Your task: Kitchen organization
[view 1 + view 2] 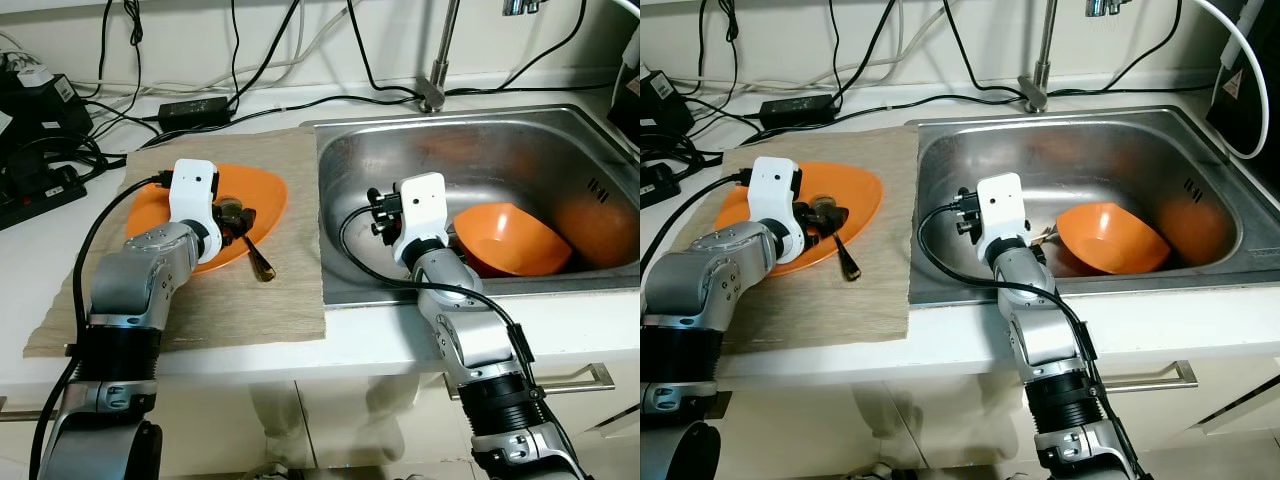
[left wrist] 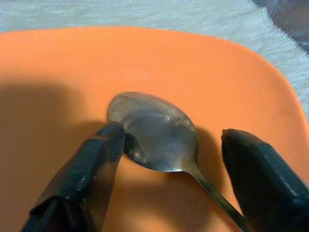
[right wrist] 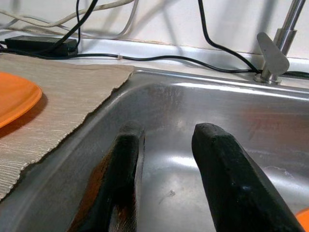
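Note:
An orange plate [image 1: 262, 188] rests on a beige mat [image 1: 250, 300] to the left of the sink. A metal spoon [image 2: 154, 130] lies on the plate, and its handle [image 1: 260, 262] reaches over the rim onto the mat. My left gripper [image 2: 172, 137] is low over the plate and open. Its fingers straddle the spoon's bowl, and one finger [image 2: 104, 145] touches the bowl's edge. An orange bowl [image 1: 510, 240] lies tilted in the steel sink [image 1: 480, 140]. My right gripper [image 3: 169, 130] is open inside the sink, left of the bowl, with nothing between its fingers.
A tap [image 1: 437, 60] stands behind the sink. Black cables, a power adapter [image 1: 195, 108] and a power strip [image 1: 40, 190] crowd the counter at the back and left. A drawer handle [image 1: 590, 378] sits below the counter edge.

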